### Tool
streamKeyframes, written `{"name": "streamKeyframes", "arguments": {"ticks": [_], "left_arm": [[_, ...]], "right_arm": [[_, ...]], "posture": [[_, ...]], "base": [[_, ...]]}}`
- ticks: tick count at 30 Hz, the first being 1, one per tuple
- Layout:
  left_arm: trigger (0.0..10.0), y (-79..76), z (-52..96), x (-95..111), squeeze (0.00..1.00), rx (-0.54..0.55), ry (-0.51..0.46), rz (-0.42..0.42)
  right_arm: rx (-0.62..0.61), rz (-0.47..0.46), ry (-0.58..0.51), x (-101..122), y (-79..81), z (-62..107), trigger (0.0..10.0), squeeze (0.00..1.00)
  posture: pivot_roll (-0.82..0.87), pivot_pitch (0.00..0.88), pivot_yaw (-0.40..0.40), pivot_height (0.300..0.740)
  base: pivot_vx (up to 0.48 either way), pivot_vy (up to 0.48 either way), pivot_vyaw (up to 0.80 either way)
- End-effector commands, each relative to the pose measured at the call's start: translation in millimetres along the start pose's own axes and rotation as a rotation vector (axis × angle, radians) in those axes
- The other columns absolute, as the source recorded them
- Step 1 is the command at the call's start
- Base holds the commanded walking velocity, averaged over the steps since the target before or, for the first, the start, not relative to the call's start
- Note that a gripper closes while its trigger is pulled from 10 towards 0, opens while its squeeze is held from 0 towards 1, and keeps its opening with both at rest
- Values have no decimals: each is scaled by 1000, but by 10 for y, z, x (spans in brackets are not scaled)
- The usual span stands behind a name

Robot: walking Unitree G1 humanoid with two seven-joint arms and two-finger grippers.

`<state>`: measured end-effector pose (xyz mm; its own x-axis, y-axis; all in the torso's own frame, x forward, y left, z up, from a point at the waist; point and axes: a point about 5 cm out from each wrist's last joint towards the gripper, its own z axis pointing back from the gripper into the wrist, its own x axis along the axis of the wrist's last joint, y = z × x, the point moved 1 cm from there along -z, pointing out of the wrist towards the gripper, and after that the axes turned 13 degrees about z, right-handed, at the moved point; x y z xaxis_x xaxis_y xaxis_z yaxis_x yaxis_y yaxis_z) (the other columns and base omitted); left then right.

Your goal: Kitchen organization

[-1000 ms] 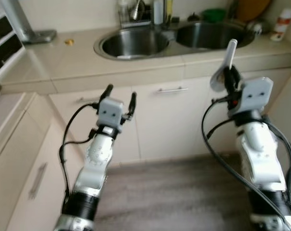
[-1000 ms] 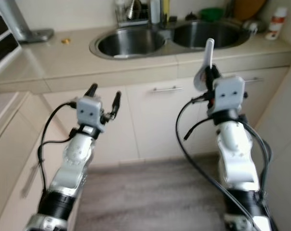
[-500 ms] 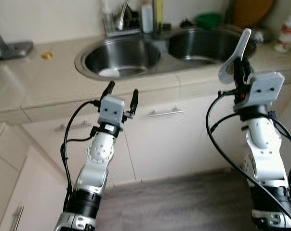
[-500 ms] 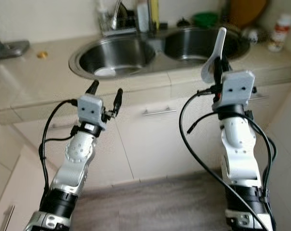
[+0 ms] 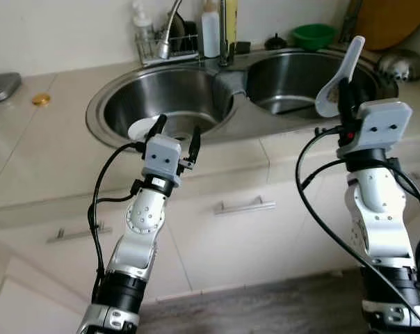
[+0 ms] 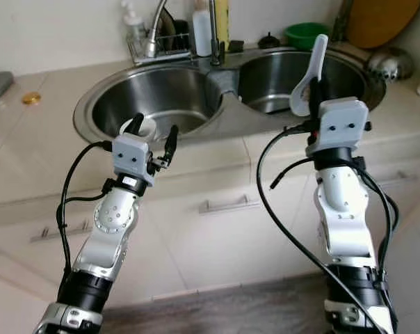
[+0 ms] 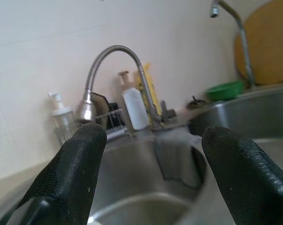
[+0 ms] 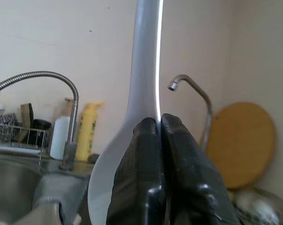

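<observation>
The right gripper (image 6: 317, 89) is clamped on a white spoon (image 6: 309, 78), its 2 black fingers (image 8: 144, 164) pressed together around the handle just above the bowl. The spoon stands nearly upright, handle up and bowl down, held in the air over the front rim of the right basin (image 5: 293, 76) of the double sink. The right arm (image 6: 340, 229) rises from the floor side in front of the cabinet doors.

The left gripper (image 5: 175, 131) holds nothing; its 2 fingers (image 7: 76, 164) stand apart. It is raised at the front rim of the left basin (image 5: 161, 97), over the counter edge. A small white dish (image 6: 142, 126) lies in that basin, just behind the left fingertips.

Behind the sink, along the back edge of the counter (image 5: 50, 153), a curved faucet (image 7: 108, 61) arches over the left basin, beside a wire rack (image 5: 158, 47) with a clear pump bottle (image 5: 139, 21). A white bottle (image 5: 210, 31) and a yellow bottle (image 8: 87, 131) stand near the middle of the back edge. A green bowl (image 5: 314, 33) sits behind the right basin, with a round wooden board (image 5: 394, 21) leaning on the wall at the far right corner and a steel bowl (image 5: 398, 66) below it. A small gold lid (image 5: 40, 99) lies on the counter left of the sink.
</observation>
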<state>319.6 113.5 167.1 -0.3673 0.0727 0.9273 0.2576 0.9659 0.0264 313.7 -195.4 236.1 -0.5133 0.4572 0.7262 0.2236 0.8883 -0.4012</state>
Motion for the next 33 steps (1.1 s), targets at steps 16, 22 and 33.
{"name": "streamKeyframes", "arguments": {"ticks": [16, 22, 33], "left_arm": [[10000, 47, -7, 45, 0, -2, -16, -10], [10000, 39, -14, 41, 0, -4, -13, -13], [10000, 34, -3, 30, 0, -7, -5, -15]], "right_arm": [[32, -33, 193, -332, -105, -114, 0, 0], [-70, -1, 405, -666, -433, -254, 0, 0], [-53, 9, 814, -1232, -610, -70, 10000, 0]], "posture": [[-169, 0, 54, 740], [-165, 0, 52, 740], [-148, 0, 41, 740]], "base": [[186, 0, 0], [0, 0, 0], [0, 0, 0]]}}
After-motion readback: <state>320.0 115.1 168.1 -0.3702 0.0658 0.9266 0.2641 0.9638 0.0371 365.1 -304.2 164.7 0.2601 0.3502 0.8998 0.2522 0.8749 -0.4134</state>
